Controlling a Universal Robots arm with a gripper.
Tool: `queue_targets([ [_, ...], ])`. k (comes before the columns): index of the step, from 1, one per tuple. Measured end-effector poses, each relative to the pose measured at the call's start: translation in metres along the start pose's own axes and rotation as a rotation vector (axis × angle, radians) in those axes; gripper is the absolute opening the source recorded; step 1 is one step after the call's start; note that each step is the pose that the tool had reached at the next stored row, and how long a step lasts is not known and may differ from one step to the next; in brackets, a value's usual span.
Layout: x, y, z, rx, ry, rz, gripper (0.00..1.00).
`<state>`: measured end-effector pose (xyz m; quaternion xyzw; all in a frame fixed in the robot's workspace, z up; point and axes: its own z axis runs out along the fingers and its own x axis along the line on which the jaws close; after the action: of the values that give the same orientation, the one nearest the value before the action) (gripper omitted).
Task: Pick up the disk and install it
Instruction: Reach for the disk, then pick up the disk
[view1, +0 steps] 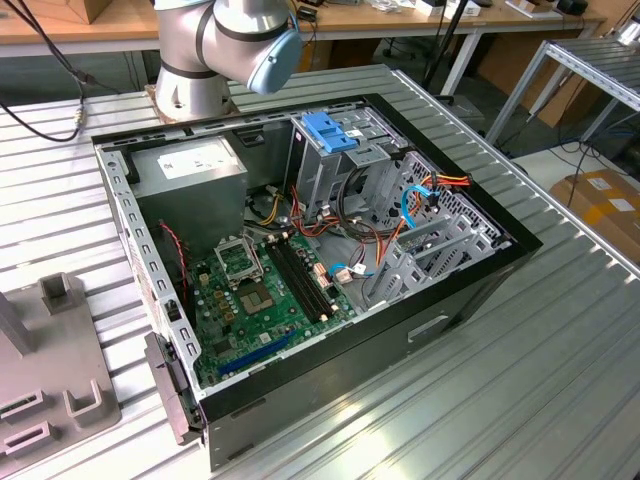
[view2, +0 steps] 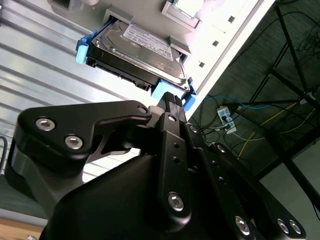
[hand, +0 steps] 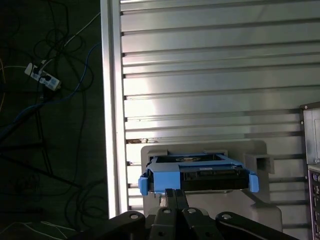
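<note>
My claw (hand: 175, 194) was closed, tips together, gripping nothing I could see. The disk (hand: 210, 176) lay straight ahead, just beyond the tips, in a grey holder (hand: 240, 149) by the edge of the ribbed table (hand: 200, 75), long axis seemingly pointing away from me.

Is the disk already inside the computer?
No, in the first wrist view the disk sits in a grey holder on the table.

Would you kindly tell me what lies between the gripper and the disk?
Nothing: in both wrist views the gripper is right beside the disk, with no object in the stretch between them.
</note>
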<state>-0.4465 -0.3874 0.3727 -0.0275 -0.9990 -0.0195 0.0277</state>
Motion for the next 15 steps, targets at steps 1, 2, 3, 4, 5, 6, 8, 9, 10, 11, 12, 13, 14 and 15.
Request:
queue_targets([
  [1, 0.0, 0.0, 0.0002, 0.0, -0.0001, 0.0, 0.11],
  [2, 0.0, 0.0001, 0.0009, -0.0002, -0.0002, 0.0, 0.11],
  [3, 0.0001, 0.0002, 0.0029, 0.0029, -0.0002, 0.0, 0.11],
  [4, 0.0002, 0.0002, 0.004, 0.0083, -0.0004, 0.0, 0.11],
  [5, 0.0003, 0.0002, 0.0052, 0.0107, -0.0007, 0.001, 0.11],
  [6, 0.0002, 0.0001, 0.0073, 0.0114, -0.0007, 0.0, 0.11],
  [8, 0.0002, 0.0001, 0.0077, 0.0116, -0.0004, 0.0, 0.11],
  [9, 0.0002, 0.0001, 0.008, 0.0115, -0.0005, 0.0, 0.11],
  [10, 0.0002, 0.0001, 0.0081, 0.0114, -0.0006, 0.0, 0.11],
  [11, 0.0003, 0.0001, 0.0083, 0.0114, -0.0007, 0.0, 0.11],
  [12, 0.0004, 0.0001, 0.0084, 0.0115, -0.0006, 0.0, 0.11],
  [13, 0.0004, 0.0001, 0.0084, 0.0114, -0.0007, 0.0, 0.11],
  [14, 0.0004, 0.0001, 0.0084, 0.0115, -0.0006, 0.0, 0.11],
  [15, 0.0004, 0.0001, 0.0084, 0.0114, -0.0006, 0.0, 0.11],
])
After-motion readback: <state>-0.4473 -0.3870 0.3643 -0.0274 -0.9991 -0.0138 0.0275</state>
